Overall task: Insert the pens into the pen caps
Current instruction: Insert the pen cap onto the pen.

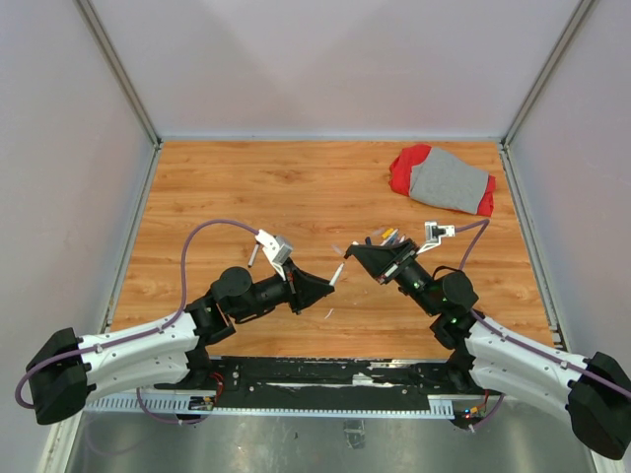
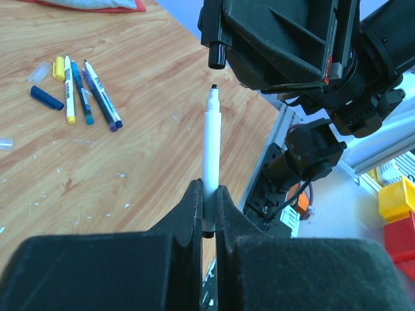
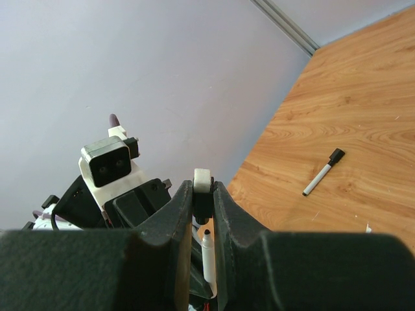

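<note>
Pen (image 2: 211,155), white-barrelled, is clamped by its rear end between the closed left fingers (image 2: 188,220). Its dark tip points at the black pen cap (image 2: 216,55) pinched in the right fingers (image 3: 178,220), tip and cap mouth just apart, both in the air above the desk (image 2: 130,168). Farther out, several loose pens (image 2: 84,94) lie side by side on the wood with a blue cap (image 2: 47,97) just beside them, and a red and grey cloth (image 1: 444,180) lies near the desk's far right corner.

Your two arms: white shells, black joints
Your left arm (image 1: 138,350) and right arm (image 1: 523,363) each trail a purple cable (image 1: 212,226); pale camera boxes (image 1: 274,246) top both wrists.
</note>
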